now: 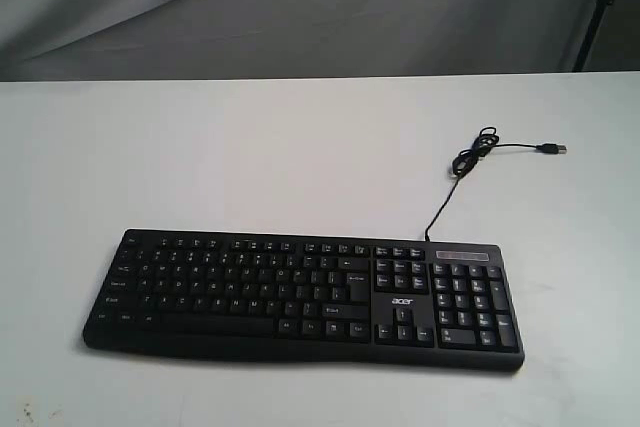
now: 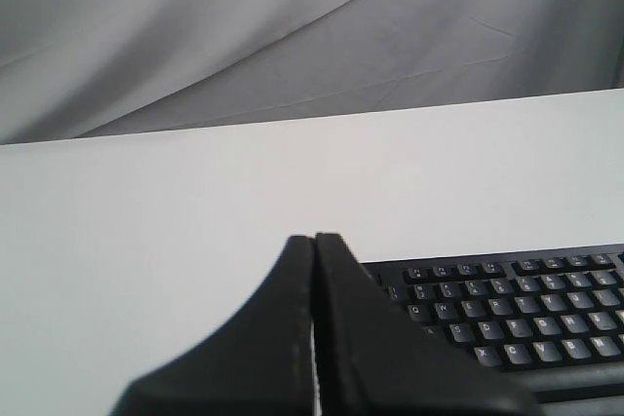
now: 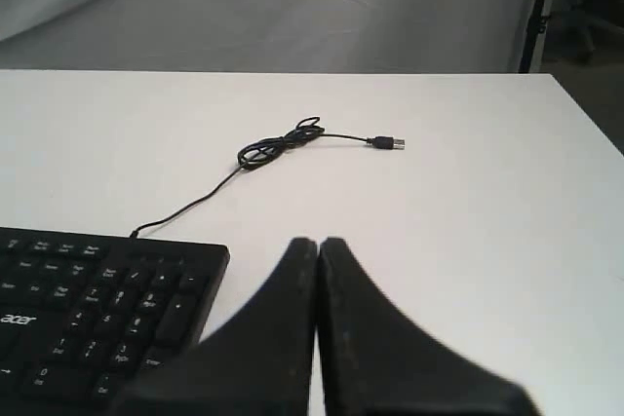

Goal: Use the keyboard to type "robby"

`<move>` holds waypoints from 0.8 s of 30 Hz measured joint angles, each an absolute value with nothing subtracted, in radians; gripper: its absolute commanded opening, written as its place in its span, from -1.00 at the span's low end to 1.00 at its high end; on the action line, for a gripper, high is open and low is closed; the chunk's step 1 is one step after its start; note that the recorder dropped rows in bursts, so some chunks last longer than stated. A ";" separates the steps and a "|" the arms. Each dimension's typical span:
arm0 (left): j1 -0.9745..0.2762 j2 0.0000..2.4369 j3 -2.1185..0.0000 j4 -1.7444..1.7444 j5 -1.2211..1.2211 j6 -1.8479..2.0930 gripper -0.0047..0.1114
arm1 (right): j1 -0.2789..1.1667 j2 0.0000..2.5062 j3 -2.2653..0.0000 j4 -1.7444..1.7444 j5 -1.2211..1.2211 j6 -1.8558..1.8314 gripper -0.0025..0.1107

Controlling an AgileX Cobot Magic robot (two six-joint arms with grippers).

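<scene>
The wide black keyboard (image 1: 300, 297) with white legends and a small acer logo lies flat near the table's front edge. Neither arm shows in the exterior view. In the left wrist view my left gripper (image 2: 314, 239) is shut with nothing in it, its black fingers pressed together off the keyboard's (image 2: 517, 314) letter end. My right gripper (image 3: 318, 242) is shut and empty as well, beside the number-pad end of the keyboard (image 3: 97, 309). The thin black cable (image 1: 455, 182) runs back from the keyboard.
The cable ends in a small coil (image 1: 478, 150) and a loose USB plug (image 1: 551, 149) on the white table (image 1: 250, 147), also seen as the plug (image 3: 386, 143) in the right wrist view. A grey cloth backdrop (image 1: 300, 7) hangs behind the far edge.
</scene>
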State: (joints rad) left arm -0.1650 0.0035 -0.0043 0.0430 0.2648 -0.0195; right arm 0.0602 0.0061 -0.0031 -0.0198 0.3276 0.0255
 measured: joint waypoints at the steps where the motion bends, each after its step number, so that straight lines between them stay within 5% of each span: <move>1: -0.165 0.003 -0.004 0.043 0.265 -0.020 -0.92 | 0.060 0.006 -0.003 -0.028 0.332 0.022 -0.96; 24: -0.165 0.003 -0.004 0.043 0.265 -0.020 -0.92 | 0.060 0.006 -0.003 -0.032 0.343 -0.012 -0.96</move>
State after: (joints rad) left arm -0.1650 0.0035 -0.0043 0.0430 0.2648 -0.0195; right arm 0.0602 0.0061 -0.0031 -0.0321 0.3431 -0.0125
